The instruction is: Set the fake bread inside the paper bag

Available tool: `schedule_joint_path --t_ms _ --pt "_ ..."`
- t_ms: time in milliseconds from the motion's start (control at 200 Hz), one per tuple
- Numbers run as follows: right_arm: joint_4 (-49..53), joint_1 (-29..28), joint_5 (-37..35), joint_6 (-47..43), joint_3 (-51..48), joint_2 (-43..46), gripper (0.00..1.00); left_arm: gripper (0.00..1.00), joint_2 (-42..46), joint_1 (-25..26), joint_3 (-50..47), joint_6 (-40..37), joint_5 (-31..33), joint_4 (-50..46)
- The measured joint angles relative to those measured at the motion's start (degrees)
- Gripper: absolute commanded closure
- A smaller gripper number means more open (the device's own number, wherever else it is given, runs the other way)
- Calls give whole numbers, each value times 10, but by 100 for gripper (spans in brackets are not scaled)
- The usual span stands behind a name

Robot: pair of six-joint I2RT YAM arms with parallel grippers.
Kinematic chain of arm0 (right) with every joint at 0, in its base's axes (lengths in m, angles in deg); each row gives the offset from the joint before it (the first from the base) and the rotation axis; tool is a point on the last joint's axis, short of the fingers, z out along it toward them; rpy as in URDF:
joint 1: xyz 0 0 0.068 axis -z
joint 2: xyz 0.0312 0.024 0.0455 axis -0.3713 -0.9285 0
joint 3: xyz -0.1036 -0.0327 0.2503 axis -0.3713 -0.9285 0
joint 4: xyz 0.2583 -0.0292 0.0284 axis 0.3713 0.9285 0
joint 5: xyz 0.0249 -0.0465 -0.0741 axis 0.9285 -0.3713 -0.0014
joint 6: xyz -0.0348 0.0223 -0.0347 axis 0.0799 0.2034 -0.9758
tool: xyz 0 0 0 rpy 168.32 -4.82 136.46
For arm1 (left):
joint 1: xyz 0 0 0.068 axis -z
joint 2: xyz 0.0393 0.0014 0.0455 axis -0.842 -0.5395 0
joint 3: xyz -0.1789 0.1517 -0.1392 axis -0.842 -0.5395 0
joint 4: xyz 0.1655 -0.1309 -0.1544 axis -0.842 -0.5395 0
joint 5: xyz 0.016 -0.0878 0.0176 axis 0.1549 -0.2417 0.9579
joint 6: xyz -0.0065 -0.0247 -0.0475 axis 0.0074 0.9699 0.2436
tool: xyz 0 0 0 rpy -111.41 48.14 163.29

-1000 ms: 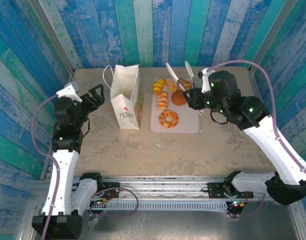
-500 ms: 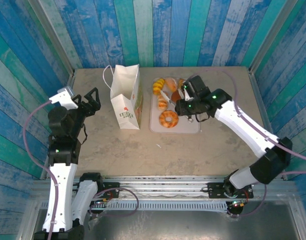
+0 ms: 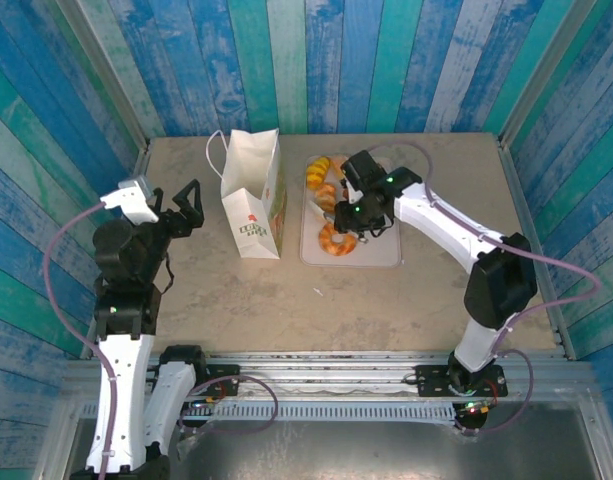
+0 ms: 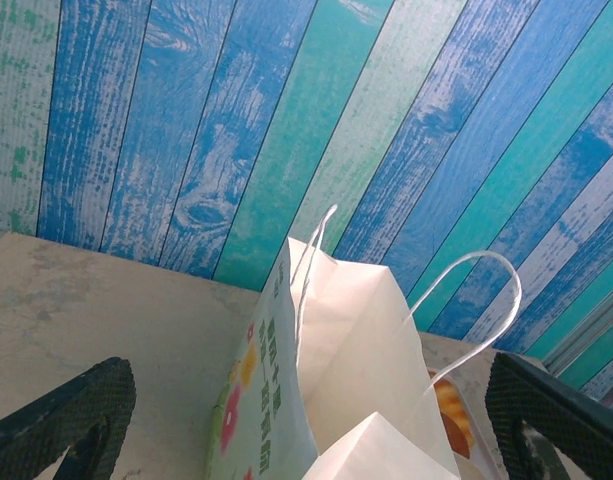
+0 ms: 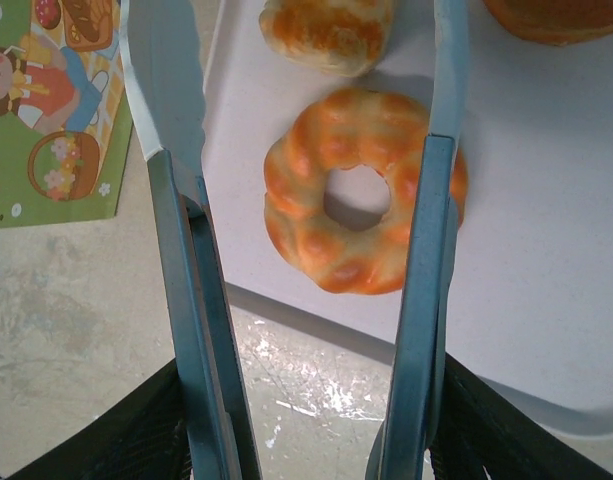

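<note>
The white paper bag [image 3: 251, 205] stands upright left of the pale tray [image 3: 381, 252], its mouth open in the left wrist view [image 4: 356, 340]. Fake bread lies on the tray: a ring doughnut [image 3: 334, 240], croissants [image 3: 317, 172]. My right gripper [image 3: 358, 205] holds metal tongs [image 5: 186, 300]. The tongs' two blades stand apart on either side of the doughnut [image 5: 331, 255], just above it. A croissant [image 5: 326, 30] and a brown bun [image 5: 556, 15] lie beyond. My left gripper [image 3: 184, 205] hangs open left of the bag, holding nothing [image 4: 311, 410].
The tray's near edge [image 5: 546, 390] meets bare table in front. The bag's picture side [image 5: 46, 110] is close on the left of the tongs. Blue and green plank walls enclose the table on three sides.
My right arm has come down over the tray, and slightly left and toward the front, bringing the tongs to just above the doughnut. The left arm has shifted slightly and stays open.
</note>
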Motion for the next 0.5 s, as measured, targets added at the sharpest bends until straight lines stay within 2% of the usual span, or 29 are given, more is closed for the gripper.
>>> schedule_joint_path --t_ms 501 --pt "29 0 -13 0 81 -91 41 6 -9 0 -4 -25 2 9"
